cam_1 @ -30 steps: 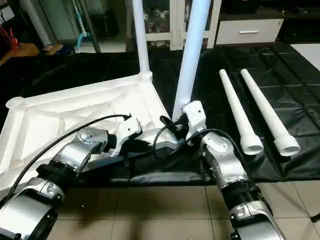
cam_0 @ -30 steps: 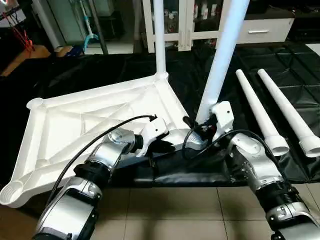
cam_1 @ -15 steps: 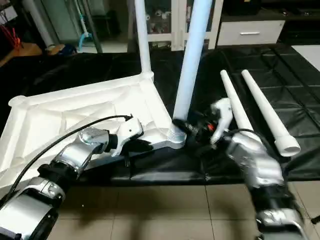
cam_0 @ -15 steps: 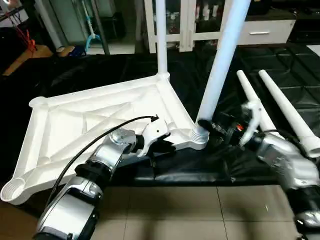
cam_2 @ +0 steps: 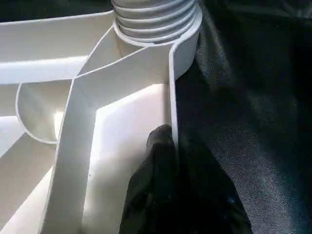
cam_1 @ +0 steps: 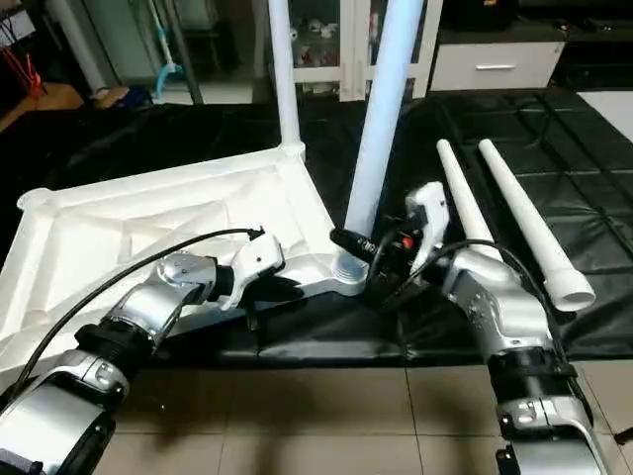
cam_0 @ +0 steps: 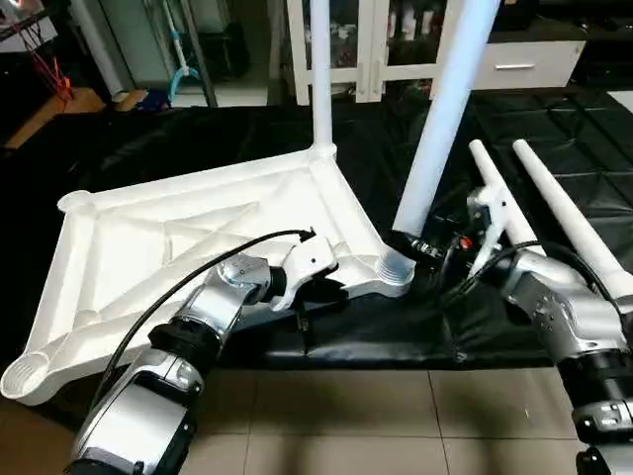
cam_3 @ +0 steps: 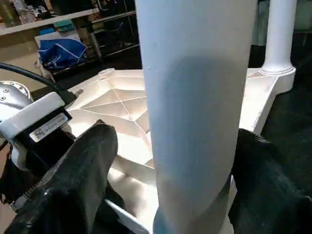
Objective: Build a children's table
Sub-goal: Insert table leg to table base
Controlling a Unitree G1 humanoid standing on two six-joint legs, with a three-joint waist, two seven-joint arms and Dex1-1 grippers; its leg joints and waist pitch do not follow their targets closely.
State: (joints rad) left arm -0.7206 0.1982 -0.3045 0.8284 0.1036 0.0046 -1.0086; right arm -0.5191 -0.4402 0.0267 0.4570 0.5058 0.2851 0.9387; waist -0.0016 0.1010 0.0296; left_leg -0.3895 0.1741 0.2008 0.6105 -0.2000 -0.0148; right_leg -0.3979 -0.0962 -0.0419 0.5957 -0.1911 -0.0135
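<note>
Left gripper (cam_0: 318,287): we have it pinched shut on the near rim of the tabletop (cam_0: 148,247), beside the near-right corner; in the left wrist view one black finger (cam_2: 156,161) lies against the rim wall.
Right gripper (cam_3: 170,161): our fingers stand wide, one either side of the near leg (cam_0: 440,119) low on its shaft; we cannot tell whether the pads touch it.
Step in hand: seating the second leg. We judge it is in its corner socket (cam_0: 396,269), with ridged rings showing above the socket's mouth, so it may not be fully home.
Next move: we judge it calls for closing on the shaft and turning or pressing it down while our left keeps the top from sliding.
Far leg (cam_0: 319,69): upright in the far corner socket, seemingly seated.
Spare legs (cam_0: 534,213): two, lying side by side on the black sheet (cam_0: 198,139) to our right, well apart from the top, wide ends towards us.
Tabletop: underside up, tilted in the head views, square, white moulded plastic, thin stiff ribs running diagonally, round sockets at the corners.
Legs: smooth white tapered tubes, ringed at the wide end, likely slippery under rubber pads.
Sheet: dark, somewhat glossy, slightly wrinkled, laid over tile floor (cam_0: 396,416).
</note>
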